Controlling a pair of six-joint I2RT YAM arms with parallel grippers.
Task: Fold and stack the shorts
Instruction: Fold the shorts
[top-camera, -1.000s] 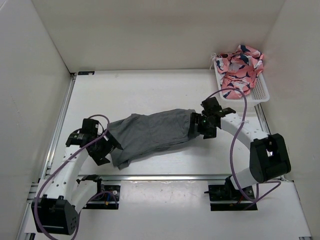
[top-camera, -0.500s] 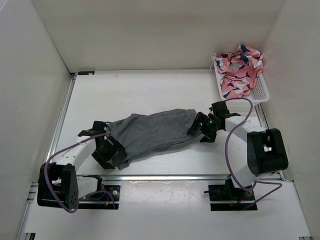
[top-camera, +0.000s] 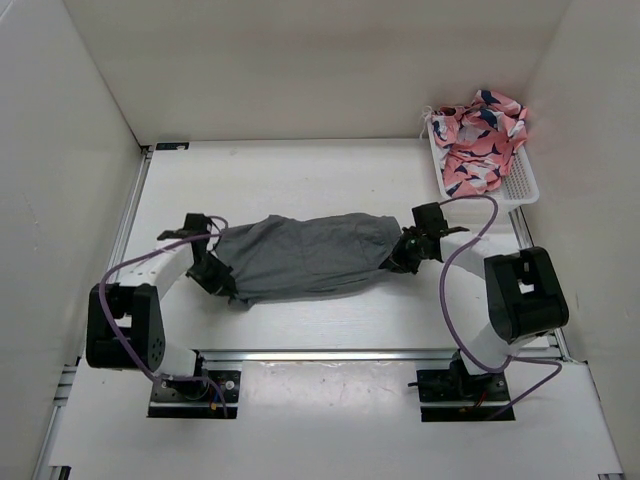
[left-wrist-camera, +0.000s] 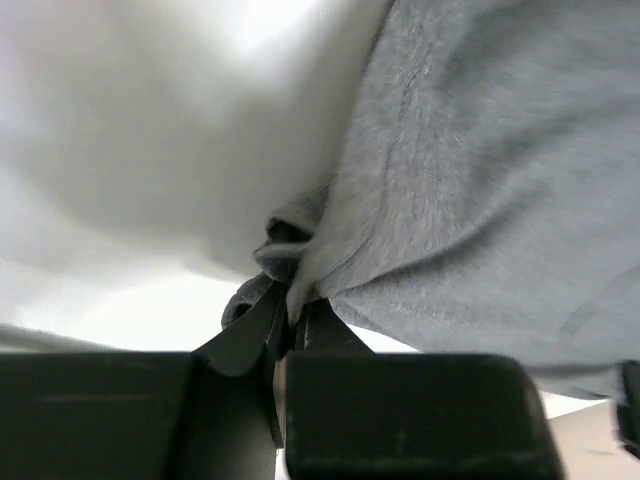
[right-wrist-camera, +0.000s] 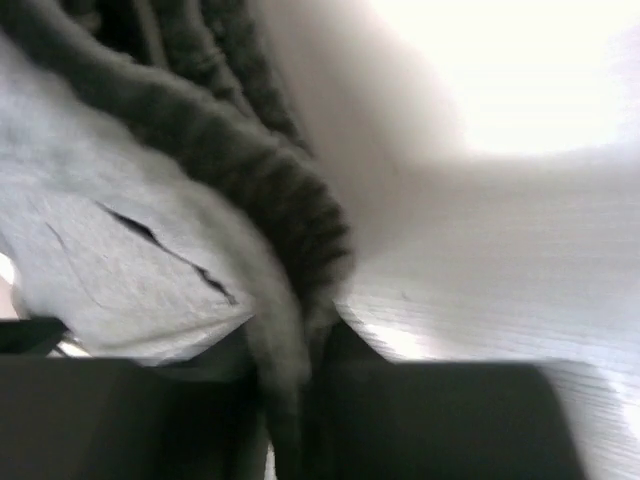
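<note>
Top external: shorts (top-camera: 305, 255) lay mid-frame; left gripper (top-camera: 218, 279) and right gripper (top-camera: 394, 260) each pinched tight on one end.

A white surface (top-camera: 300, 190) lies inside a plain white enclosure. A back wall (top-camera: 320, 70) stands at its far edge, and a left wall (top-camera: 50, 200) and a right wall (top-camera: 600, 120) close the sides. One silver metal rail (top-camera: 118, 262) runs along the left edge, another (top-camera: 330, 353) across the near side. The light is bright and even, with soft shadows.
</note>
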